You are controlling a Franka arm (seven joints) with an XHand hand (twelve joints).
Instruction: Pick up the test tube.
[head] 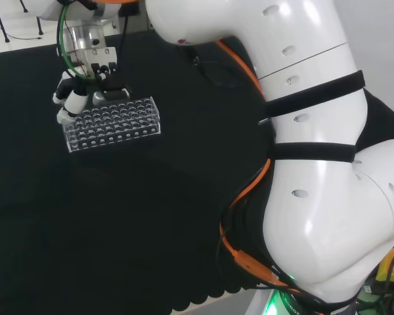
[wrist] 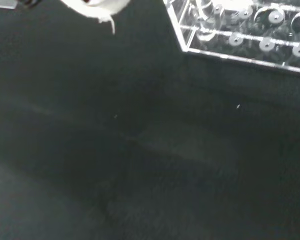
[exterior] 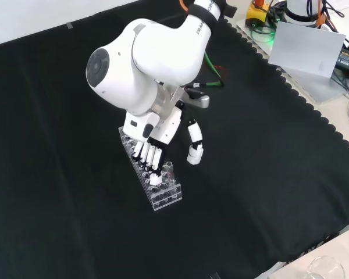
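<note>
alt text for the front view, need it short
The robot's black and white hand reaches down over a clear test tube rack on black cloth, fingers extended onto the rack's near end beside an upright test tube, thumb held apart. A large white arm link stands above it.

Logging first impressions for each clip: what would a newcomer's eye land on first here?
Probably the big white arm link high in the front view, and below it the black and white hand reaching down over a clear test tube rack on the black cloth. Its fingers extend over the rack's holes, where a test tube stands at the near end.
</note>
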